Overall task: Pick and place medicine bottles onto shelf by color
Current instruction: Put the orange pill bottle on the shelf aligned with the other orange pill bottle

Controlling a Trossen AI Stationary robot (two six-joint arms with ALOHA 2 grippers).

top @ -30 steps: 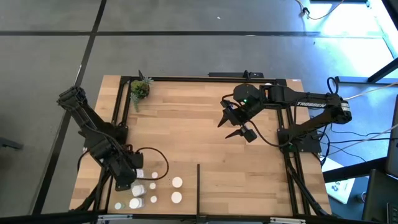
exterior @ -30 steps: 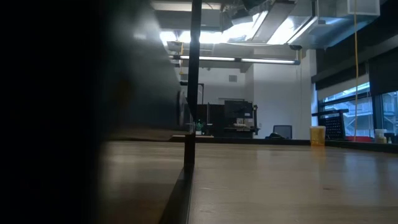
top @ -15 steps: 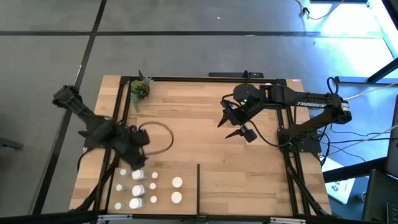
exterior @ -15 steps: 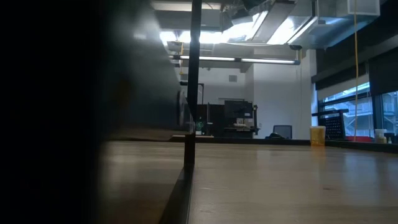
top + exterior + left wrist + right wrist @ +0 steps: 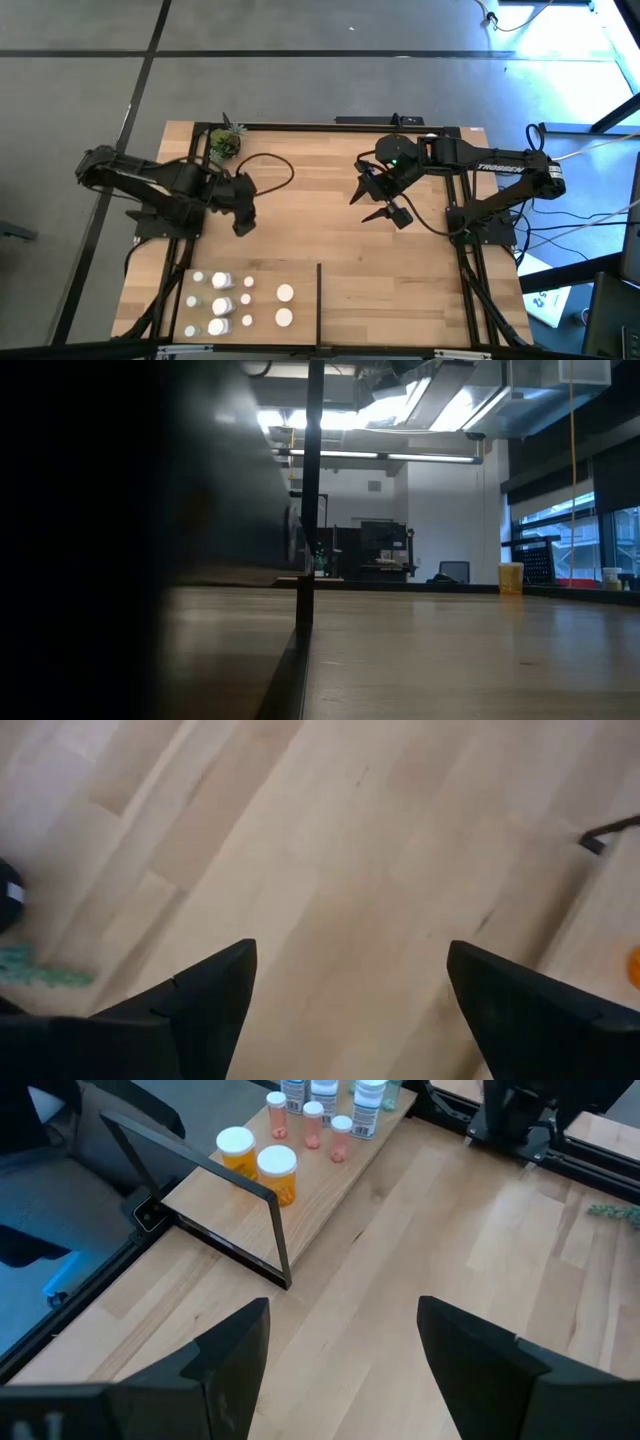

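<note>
Several small medicine bottles with white caps stand upright in rows on the light-wood shelf, at the table's near left corner. In the right wrist view they show orange and white. My left gripper hangs open and empty over bare wood left of the middle, beyond the bottles; nothing lies between its fingers. My right gripper hangs open and empty over the table's right half. The low view shows neither gripper.
A small green potted plant stands at the far left corner. A thin black divider strip runs in from the near edge, right of the bottles. Black metal bars frame the table. Bare wood lies between the two grippers.
My left gripper has swung from above the bottles at the near left corner toward the far edge and the table's middle, rolling as it went, still open and empty. The bottles that it covered now show. My right arm has kept still.
</note>
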